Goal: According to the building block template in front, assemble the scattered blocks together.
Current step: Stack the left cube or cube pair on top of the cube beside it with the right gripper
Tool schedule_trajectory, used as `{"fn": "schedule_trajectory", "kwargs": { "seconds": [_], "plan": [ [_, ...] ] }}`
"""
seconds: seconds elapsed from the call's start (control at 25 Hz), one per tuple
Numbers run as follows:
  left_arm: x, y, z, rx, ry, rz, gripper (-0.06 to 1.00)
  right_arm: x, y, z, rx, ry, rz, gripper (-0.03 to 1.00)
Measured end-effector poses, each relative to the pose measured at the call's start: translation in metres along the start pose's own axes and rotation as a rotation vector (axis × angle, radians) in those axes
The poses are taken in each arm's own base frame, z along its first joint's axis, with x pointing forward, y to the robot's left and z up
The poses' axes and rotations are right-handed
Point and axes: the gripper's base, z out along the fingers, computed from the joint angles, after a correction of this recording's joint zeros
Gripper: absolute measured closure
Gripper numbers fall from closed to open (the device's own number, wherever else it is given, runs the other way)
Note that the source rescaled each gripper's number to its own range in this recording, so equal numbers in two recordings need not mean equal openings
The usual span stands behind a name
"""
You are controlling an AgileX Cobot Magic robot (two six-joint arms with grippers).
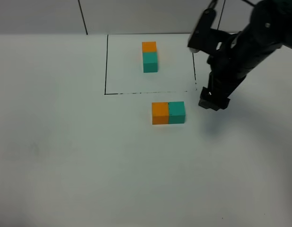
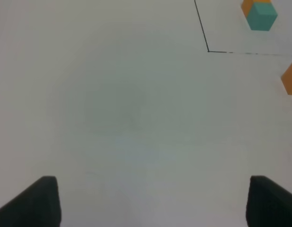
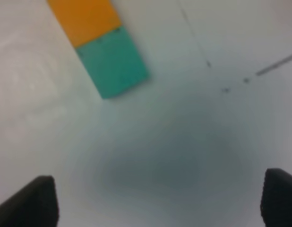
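The orange block (image 1: pixel 160 113) and teal block (image 1: pixel 176 112) sit touching on the table (image 1: pixel 65 156) just outside the template (image 1: pixel 150 56), so joining looks done; the right hand (image 1: pixel 213 102) hangs released beside the teal one, the left hand (image 2: pixel 153 201) released, grasping nothing.

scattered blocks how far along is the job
Partly done: the orange block and teal block touch side by side near the template. In hand: nothing; the right gripper is open beside the teal block, the left gripper open over bare table. Left: probably lining the pair up like the template's.
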Motion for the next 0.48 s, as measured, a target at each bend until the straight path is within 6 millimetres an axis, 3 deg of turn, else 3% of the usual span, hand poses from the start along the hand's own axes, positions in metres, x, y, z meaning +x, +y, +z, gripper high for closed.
{"fn": "schedule_trajectory", "kwargs": {
  "seconds": [0.24,0.48],
  "plan": [
    [0.0,0.0,0.0,0.0,0.0,0.0,0.27,-0.037,0.009,0.051,-0.107,0.089,-0.201,0.17],
    [0.0,0.0,0.0,0.0,0.0,0.0,0.27,-0.045,0.018,0.084,-0.144,0.116,-0.303,0.17]
  ]
}}
